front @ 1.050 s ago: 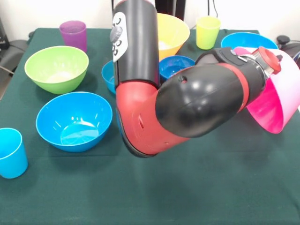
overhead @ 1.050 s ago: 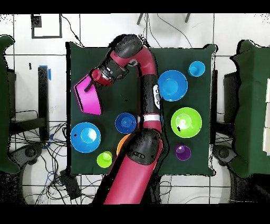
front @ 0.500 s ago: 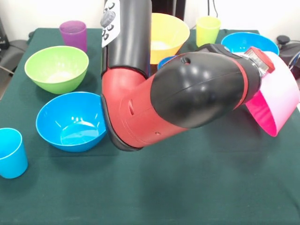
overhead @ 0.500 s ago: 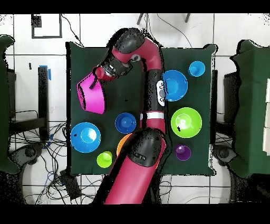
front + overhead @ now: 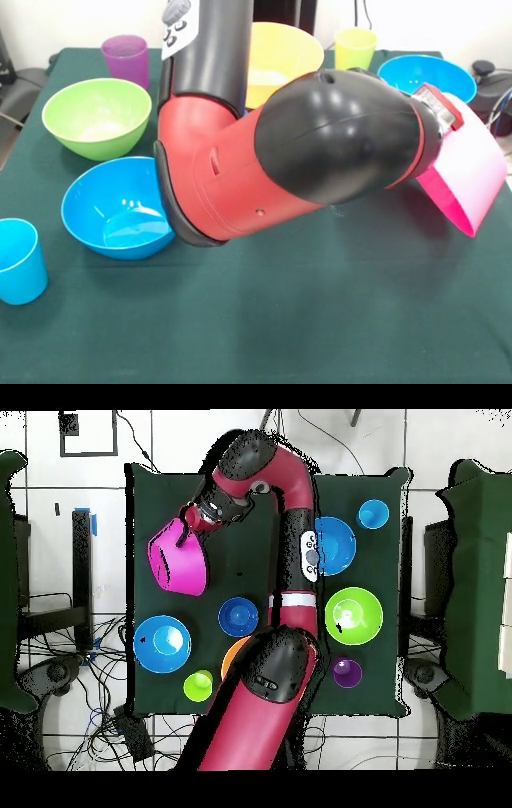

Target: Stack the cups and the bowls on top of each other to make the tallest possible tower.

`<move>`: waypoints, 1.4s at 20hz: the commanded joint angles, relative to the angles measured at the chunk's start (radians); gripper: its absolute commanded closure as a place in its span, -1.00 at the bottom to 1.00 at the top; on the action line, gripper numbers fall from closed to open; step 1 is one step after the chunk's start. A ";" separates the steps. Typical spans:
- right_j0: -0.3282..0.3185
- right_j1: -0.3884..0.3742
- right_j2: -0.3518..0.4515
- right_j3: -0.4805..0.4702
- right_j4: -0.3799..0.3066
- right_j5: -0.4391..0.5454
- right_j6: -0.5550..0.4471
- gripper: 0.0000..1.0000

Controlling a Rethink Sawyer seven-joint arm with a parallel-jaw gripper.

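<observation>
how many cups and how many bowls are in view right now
cups: 3 (purple, yellow-green, light blue)
bowls: 6 (pink, orange, green, blue, second blue, dark blue)
total: 9 showing; the arm may hide more

The surface (image 5: 336, 320) is dark green cloth. The arm (image 5: 296, 152) is red and black. The tilted big bowl (image 5: 468, 172) is pink; other bowls are orange-yellow (image 5: 280, 52), lime green (image 5: 96, 116) and blue (image 5: 116, 208). The 3 cups are purple (image 5: 126, 58), yellow-green (image 5: 355, 48) and light blue (image 5: 19, 260).
</observation>
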 commanded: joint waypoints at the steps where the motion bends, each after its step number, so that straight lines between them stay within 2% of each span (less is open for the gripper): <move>1: -0.007 0.001 -0.086 -0.032 -0.171 -0.176 -0.350 -1.00; 10: -0.009 -0.025 -0.091 -0.030 -0.237 -0.212 -0.390 -1.00; 20: -0.008 -0.072 -0.103 -0.008 -0.269 -0.240 -0.365 -1.00; 28: -0.013 -0.076 -0.095 -0.007 -0.288 -0.257 -0.380 -1.00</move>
